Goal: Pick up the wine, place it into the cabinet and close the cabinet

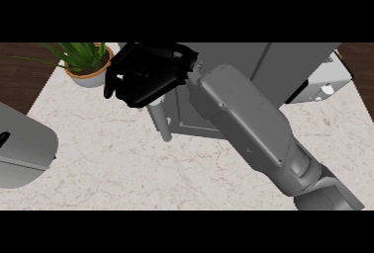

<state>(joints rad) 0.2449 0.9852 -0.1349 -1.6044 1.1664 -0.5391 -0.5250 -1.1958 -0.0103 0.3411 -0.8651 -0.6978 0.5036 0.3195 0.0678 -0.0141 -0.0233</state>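
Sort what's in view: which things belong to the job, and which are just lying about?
Job: cabinet, door handle, right hand. No wine is visible.
Lying about: potted plant, grey appliance at left, white appliance at right.

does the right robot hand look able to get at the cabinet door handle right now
Probably yes: the right robot hand sits at the upper end of the cabinet door handle, nothing lies between them, and the potted plant stands clear to the side.
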